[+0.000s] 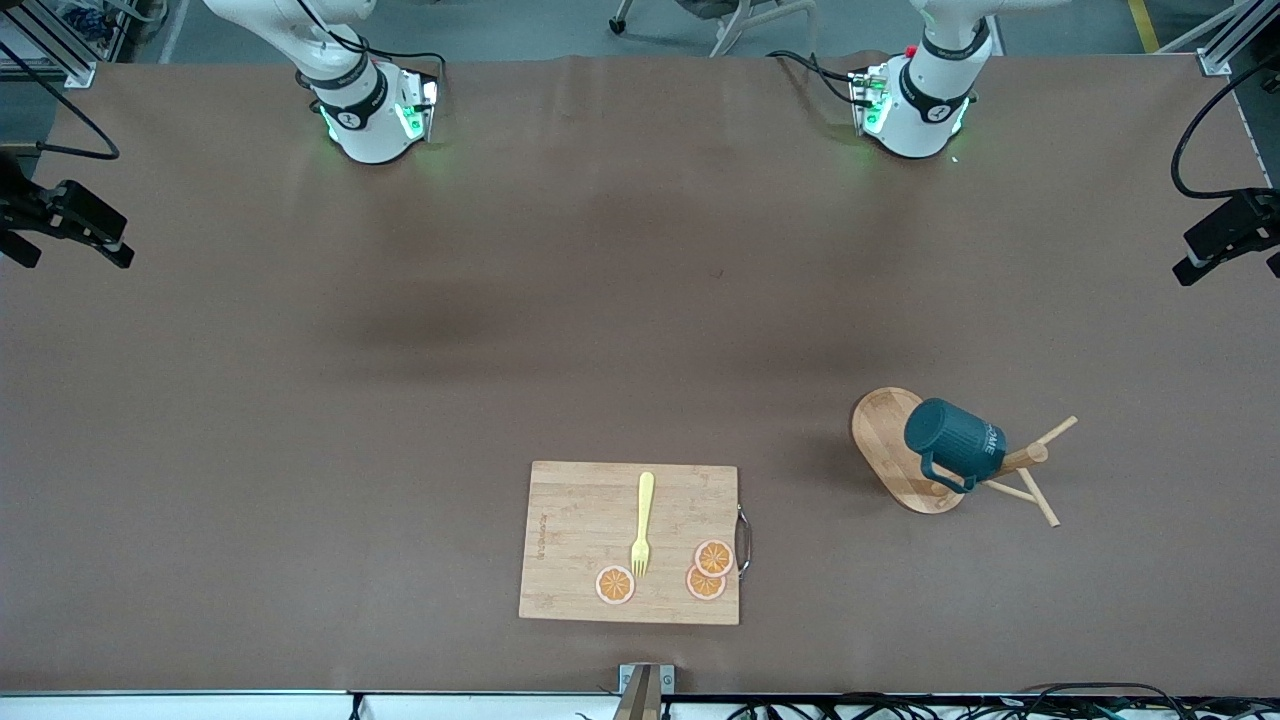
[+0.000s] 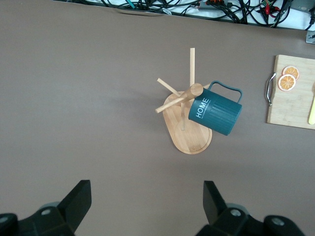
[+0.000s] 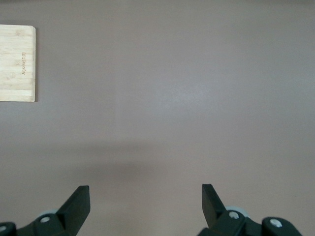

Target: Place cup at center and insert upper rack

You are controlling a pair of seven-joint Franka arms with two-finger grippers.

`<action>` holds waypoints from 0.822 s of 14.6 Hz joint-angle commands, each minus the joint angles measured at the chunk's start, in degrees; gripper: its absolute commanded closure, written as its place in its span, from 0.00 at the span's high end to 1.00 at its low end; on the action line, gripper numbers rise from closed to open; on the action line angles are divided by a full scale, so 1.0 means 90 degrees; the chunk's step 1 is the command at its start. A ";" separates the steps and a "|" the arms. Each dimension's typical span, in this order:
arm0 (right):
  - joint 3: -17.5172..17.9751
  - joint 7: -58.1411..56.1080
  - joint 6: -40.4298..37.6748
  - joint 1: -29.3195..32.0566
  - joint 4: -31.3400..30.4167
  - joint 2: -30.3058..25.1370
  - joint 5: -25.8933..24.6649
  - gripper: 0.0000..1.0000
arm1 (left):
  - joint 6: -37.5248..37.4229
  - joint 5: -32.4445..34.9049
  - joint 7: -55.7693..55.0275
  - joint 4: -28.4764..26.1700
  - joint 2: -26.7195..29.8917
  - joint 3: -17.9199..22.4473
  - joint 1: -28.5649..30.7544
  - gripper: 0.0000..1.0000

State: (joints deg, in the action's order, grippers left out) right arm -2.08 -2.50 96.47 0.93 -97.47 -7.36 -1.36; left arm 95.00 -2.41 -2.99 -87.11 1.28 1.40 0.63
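The dark teal cup (image 1: 955, 441) hangs on a peg of the wooden mug tree (image 1: 905, 455), which stands toward the left arm's end of the table. The cup's white lettering shows in the left wrist view (image 2: 218, 110), with the tree's oval base (image 2: 189, 138) under it. My left gripper (image 2: 146, 199) is open and empty, high over bare table, well apart from the tree. My right gripper (image 3: 145, 202) is open and empty, high over bare table. In the front view both arms' bases show, and the grippers at the side edges.
A rectangular bamboo cutting board (image 1: 580, 520) lies near the front camera's edge, mid table. On it are a yellow fork (image 1: 642, 523) and three orange slices (image 1: 712, 558). The board's corner shows in the right wrist view (image 3: 17, 64). Cables run along the table edge (image 2: 197, 7).
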 commanded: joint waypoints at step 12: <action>0.0026 -0.0025 0.0014 0.0063 -0.0118 -0.0119 -0.0015 1.00 | -0.0633 0.0004 0.0644 0.0079 -0.0103 -0.0038 -0.0090 1.00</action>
State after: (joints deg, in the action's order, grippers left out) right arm -2.12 -2.50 96.46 0.93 -97.47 -7.36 -1.36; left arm 90.35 -3.46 2.09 -87.11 0.36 1.31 -0.10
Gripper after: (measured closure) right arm 0.000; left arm 0.000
